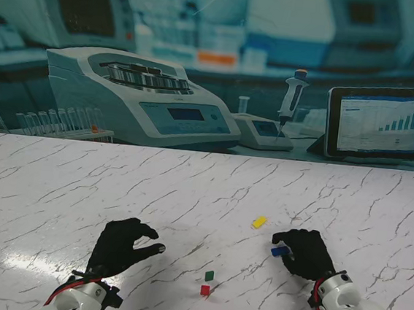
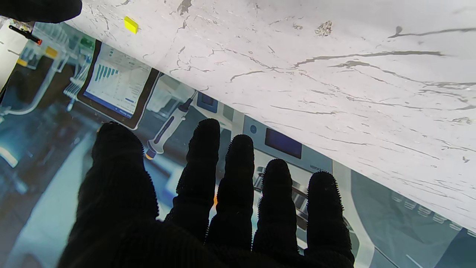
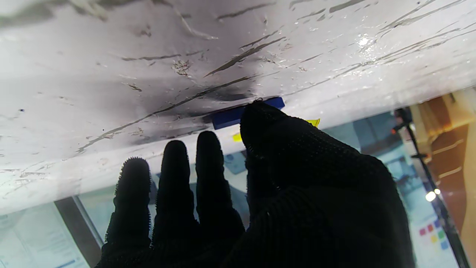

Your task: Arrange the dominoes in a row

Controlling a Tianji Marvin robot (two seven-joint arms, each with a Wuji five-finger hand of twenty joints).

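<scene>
Right hand [image 1: 307, 254]: I see it reaching for the blue domino [image 1: 280, 251], low over the worktop [image 1: 203, 191].
Left hand [image 1: 121, 246]: released, fingers apart, holding nothing.
Yellow domino [image 1: 259, 221]: just beyond blue.
Green domino [image 1: 209, 275], red domino [image 1: 205, 290]: near centre, close together.

Blue domino [image 1: 279, 251], white-veined marble table [image 1: 203, 191]

this looks like a lab, or a stage dressed as one. behind the white marble-patterned table [image 1: 203, 191] runs a backdrop of lab gear: a large benchtop centrifuge-like machine [image 1: 136, 93] just past the table's far edge on the left, racks of test tubes [image 1: 56, 122] beside it, a pipette on a stand [image 1: 293, 97] to its right, and a tablet showing a bar chart [image 1: 382, 124] farther right.
</scene>
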